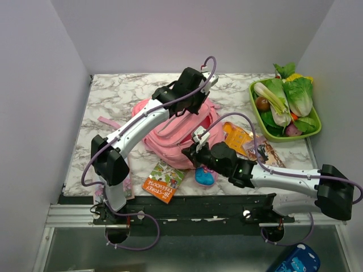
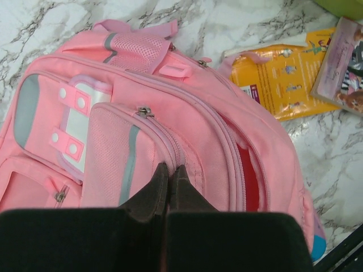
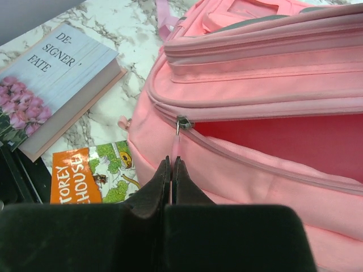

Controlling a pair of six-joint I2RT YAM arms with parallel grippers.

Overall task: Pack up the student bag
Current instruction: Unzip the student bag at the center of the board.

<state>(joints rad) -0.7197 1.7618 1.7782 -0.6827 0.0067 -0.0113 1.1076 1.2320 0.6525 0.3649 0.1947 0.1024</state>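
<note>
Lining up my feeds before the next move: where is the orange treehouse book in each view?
Top external: the orange treehouse book lies low, left of centre, just in front of the student bag.
Left wrist: not in view.
Right wrist: the book is lower left, beside the bag's corner.
Shared landmark: the student bag, in all three views.

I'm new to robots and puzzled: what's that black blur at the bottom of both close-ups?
Left wrist view: the left gripper, too near the lens, soft-edged; the student bag is sharp. Right wrist view: same with the right gripper. Top view: even, glare-free.
</note>
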